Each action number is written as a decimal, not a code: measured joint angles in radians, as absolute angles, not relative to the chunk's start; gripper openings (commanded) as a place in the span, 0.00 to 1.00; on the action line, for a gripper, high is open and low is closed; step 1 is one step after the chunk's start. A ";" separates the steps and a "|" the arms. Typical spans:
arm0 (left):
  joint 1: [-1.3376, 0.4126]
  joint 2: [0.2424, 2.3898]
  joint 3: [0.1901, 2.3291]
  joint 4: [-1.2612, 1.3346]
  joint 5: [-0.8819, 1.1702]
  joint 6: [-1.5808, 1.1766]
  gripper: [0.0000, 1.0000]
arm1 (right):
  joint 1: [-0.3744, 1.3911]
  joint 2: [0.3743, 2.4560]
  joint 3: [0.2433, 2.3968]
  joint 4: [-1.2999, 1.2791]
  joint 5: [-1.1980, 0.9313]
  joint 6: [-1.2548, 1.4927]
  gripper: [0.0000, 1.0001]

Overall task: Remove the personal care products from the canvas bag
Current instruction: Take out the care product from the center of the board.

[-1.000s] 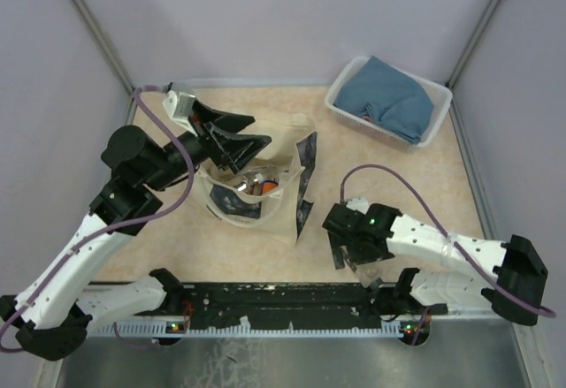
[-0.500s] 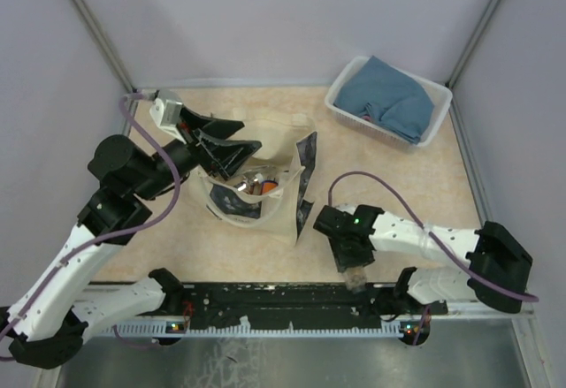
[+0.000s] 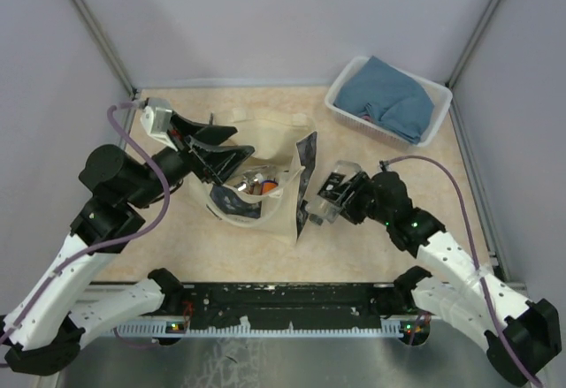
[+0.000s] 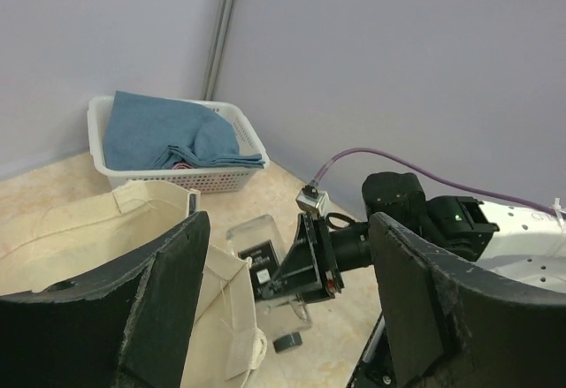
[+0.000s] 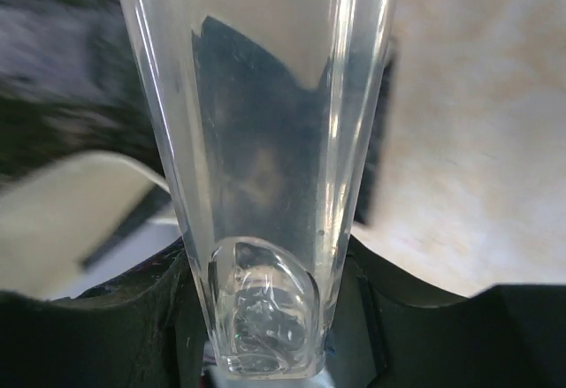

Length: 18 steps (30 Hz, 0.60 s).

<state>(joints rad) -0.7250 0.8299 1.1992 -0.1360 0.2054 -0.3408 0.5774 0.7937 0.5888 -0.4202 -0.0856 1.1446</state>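
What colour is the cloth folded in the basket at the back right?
Blue. The cloth shows best in the left wrist view.

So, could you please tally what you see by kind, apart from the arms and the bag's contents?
Bag: 1
Basket: 1
Cloth: 1
Bottle, in the right gripper: 1
Total: 4
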 measured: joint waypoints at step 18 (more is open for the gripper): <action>-0.725 0.765 1.187 -0.207 0.157 -0.369 0.77 | 0.525 0.885 0.281 0.560 0.178 1.994 0.00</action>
<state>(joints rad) -0.7250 0.7654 1.1870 -0.2073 0.1570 -0.3695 0.5251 0.8852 0.2810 0.5598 0.1776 1.9942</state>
